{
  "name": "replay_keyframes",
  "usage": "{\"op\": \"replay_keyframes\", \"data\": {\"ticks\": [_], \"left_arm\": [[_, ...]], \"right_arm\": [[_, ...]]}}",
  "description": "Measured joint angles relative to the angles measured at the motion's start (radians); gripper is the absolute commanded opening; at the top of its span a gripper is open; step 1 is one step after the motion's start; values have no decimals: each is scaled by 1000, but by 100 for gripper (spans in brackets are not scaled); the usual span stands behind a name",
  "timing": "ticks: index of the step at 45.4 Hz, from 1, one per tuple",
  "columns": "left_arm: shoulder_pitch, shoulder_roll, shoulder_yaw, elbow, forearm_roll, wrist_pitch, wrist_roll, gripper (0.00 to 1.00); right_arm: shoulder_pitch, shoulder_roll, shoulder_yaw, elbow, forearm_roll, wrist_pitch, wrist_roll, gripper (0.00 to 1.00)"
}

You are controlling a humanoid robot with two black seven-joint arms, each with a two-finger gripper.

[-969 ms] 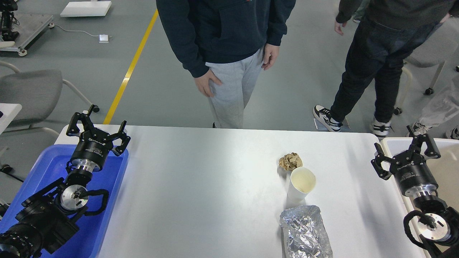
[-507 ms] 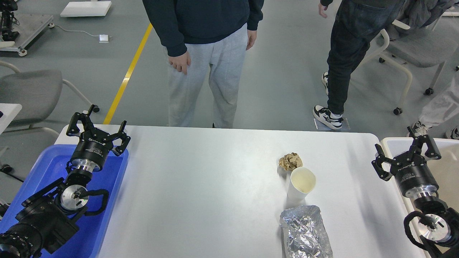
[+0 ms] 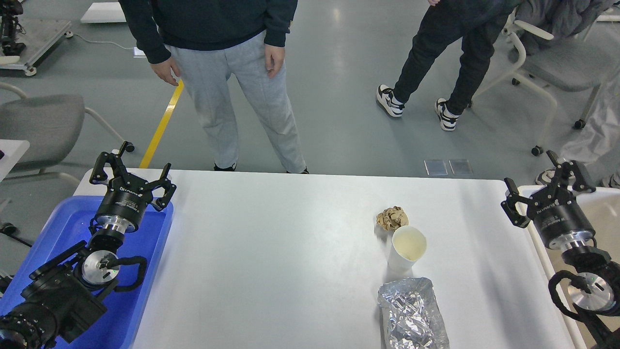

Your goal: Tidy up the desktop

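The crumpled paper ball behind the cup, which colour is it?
Light brown; the crumpled paper ball shows best in the head view.

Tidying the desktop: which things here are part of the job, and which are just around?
Job: desktop; on it the paper ball, cup, foil bag; blue tray and white bin beside it.

Just around: two people, chairs, yellow floor line.

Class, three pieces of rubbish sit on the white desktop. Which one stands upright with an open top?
The white paper cup, standing open-mouthed between the crumpled brown paper ball and the flat-lying crinkled silver foil bag.
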Motion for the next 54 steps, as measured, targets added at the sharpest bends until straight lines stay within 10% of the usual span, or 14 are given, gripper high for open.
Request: {"op": "replay_keyframes", "data": {"ticks": [18,36,54], "left_arm": [[0,0,0,0,0,0,0,100],[0,0,0,0,0,0,0,100],[-2,0,0,0,0,-2,0,100]], "right_arm": [[44,-257,-221,238,-183,-183,-32,99],[105,-401,-369,408,-576,-213,-256,99],[400,-439,-815,413,-809,-226,-271,99]]}}
